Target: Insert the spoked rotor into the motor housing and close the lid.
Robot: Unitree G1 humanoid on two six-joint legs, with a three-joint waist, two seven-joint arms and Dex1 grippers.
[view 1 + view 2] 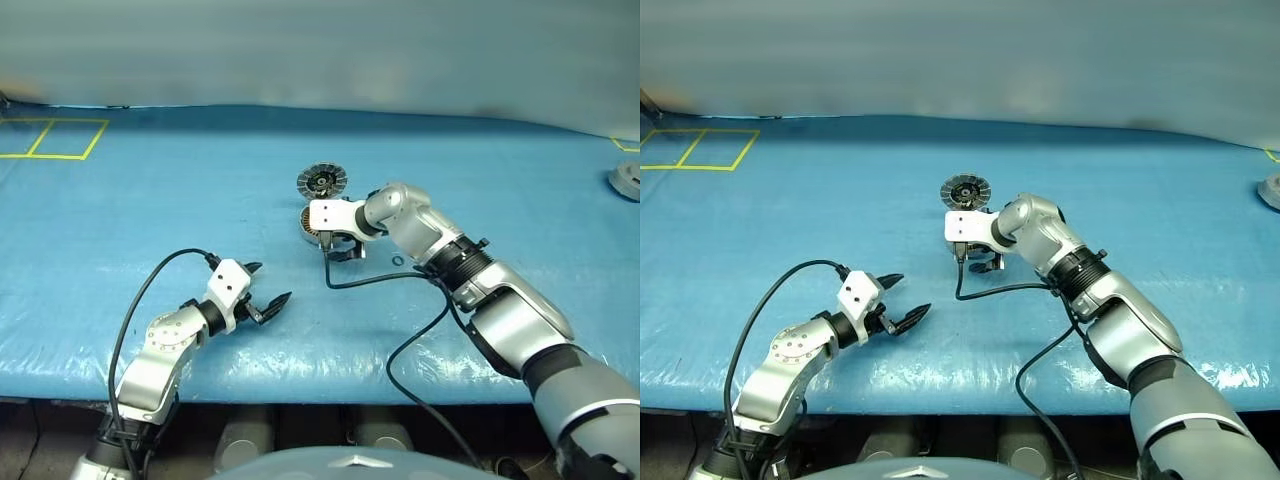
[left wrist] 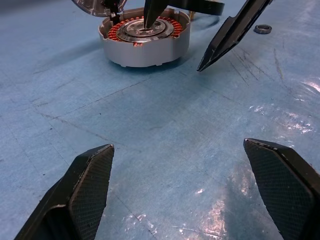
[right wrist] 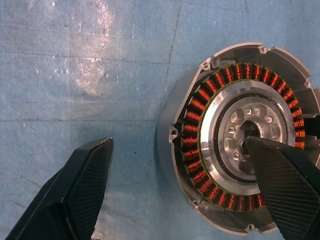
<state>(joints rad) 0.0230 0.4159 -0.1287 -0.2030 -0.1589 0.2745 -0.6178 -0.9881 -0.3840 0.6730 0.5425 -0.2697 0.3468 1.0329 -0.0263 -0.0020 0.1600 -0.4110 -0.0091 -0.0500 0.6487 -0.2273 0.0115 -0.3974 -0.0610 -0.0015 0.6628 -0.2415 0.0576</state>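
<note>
Right gripper (image 3: 180, 190) wide open over motor housing (image 3: 240, 137) (one fingertip above hub), holding nothing, left gripper (image 1: 265, 290) open, empty, lid (image 1: 321, 181) just behind.

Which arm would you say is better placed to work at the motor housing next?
Right: the right gripper hangs open directly over the motor housing, while the left gripper is open well short of it.

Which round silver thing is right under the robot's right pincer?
The motor housing, the open case with orange-copper windings. The right pincer hangs over it, open. The ribbed lid lies just beyond it, farther from the robot.
</note>
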